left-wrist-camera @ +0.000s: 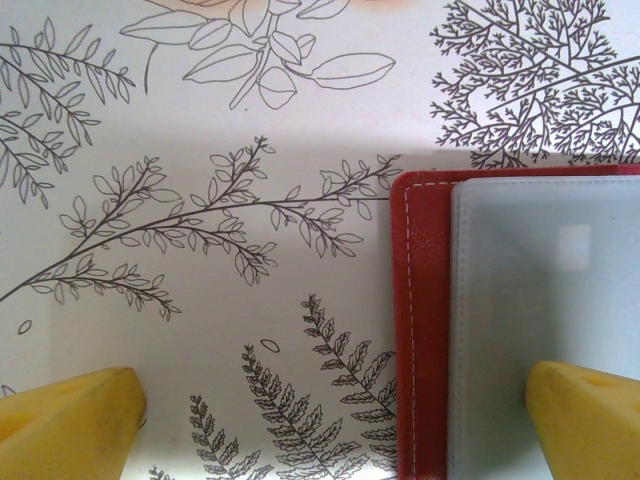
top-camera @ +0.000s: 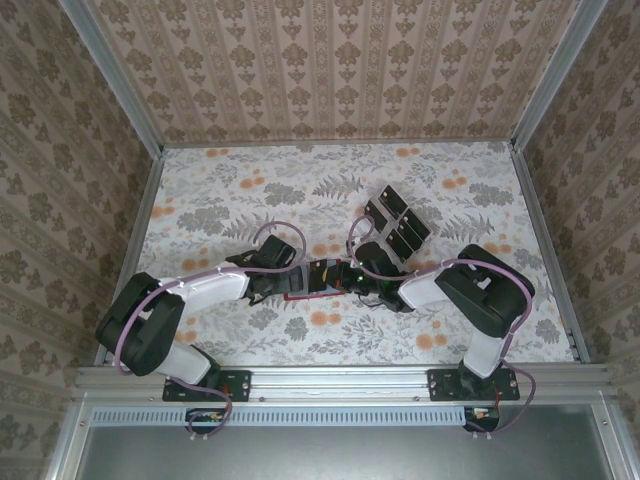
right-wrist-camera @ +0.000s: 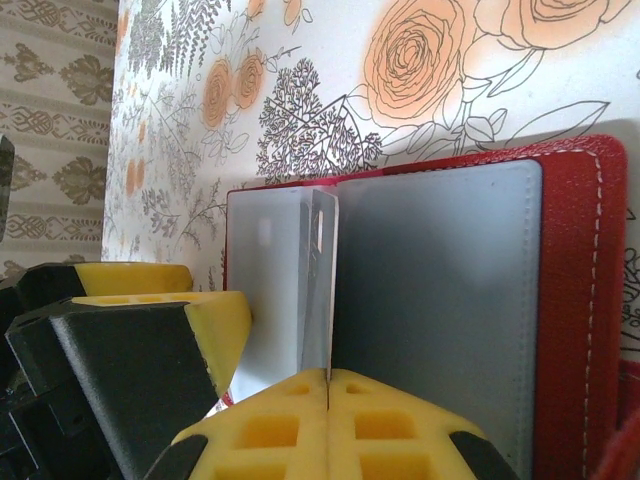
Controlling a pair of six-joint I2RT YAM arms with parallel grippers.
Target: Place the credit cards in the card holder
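A floral-printed table point(top-camera: 250, 190), walled in patterned paper, carries an open red card holder point(top-camera: 300, 297) near its middle. The left arm point(top-camera: 150, 320) reaches in toward the card holder from its left and the right arm point(top-camera: 480, 290) from its right, so that the 2 wrists stay apart at its two sides and hide most of it in the overhead view. The card holder lies spread flat with its inner side up, red leather-like edges with pale stitching framing 2 grey pocket panels. The credit cards point(top-camera: 400, 222), small and black, lie in a loose cluster on the table beyond the card holder and to its right, apart from it and from both arms. The left end effector point(left-wrist-camera: 330, 425) hovers low over the card holder's left edge with its yellow fingers spread wide: 1 fingertip point(left-wrist-camera: 590, 420) is over the grey panel and the other is over bare cloth to the left of the card holder. The right end effector point(right-wrist-camera: 328, 385) sits at the card holder's near edge, its yellow fingers pressed together on a thin pale leaf point(right-wrist-camera: 318, 290) that stands upright along the card holder's central fold, between the 2 grey panels.
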